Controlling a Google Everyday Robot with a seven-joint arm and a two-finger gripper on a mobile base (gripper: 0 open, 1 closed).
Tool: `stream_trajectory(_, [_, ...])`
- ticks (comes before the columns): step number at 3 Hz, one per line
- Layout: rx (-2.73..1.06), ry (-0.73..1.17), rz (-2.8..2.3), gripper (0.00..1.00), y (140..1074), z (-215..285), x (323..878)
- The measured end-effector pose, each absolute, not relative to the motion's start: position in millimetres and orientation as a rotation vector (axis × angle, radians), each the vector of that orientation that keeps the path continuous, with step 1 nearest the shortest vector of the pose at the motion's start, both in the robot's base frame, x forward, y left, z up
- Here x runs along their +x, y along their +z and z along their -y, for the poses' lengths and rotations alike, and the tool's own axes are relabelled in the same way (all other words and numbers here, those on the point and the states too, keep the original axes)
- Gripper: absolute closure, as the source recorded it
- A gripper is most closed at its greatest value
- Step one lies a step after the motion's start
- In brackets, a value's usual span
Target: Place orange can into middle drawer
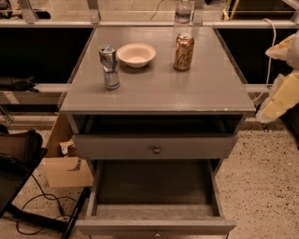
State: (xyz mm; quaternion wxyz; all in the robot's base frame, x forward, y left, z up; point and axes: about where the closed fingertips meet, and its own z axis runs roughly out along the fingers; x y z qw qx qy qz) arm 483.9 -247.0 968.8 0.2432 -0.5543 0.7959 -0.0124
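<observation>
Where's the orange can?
The orange can stands on the cabinet top, right of the white bowl, before the water bottle. The gripper hangs at the right edge.

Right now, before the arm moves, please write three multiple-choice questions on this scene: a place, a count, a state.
1. Where is the orange can? A. on the cabinet top, right of the bowl. B. on the floor. C. under the cabinet.
2. How many cans stand there? A. one. B. two. C. three.
3. The middle drawer is: A. shut. B. pulled open. C. taken out.
Key: 1 A, it stands by the bowl, far from the gripper at the right edge; 2 B, orange can and slim can; 3 B, its dark floor shows.
</observation>
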Motion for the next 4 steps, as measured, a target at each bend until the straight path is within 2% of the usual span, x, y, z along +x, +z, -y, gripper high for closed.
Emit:
stream_trajectory(1, [-1.292, 0.090, -2.097, 0.00, 966.5, 284.4, 549.2])
stream_trajectory(2, [-1.165, 0.214, -1.977, 0.00, 960.4, 297.9, 613.2])
stream_trajectory(3, [-1.098, 0.326, -1.858, 0.00, 951.6, 289.4, 673.2])
stream_trajectory(4, [-1.073, 0.316, -1.821, 0.00, 963.0, 296.3, 684.1])
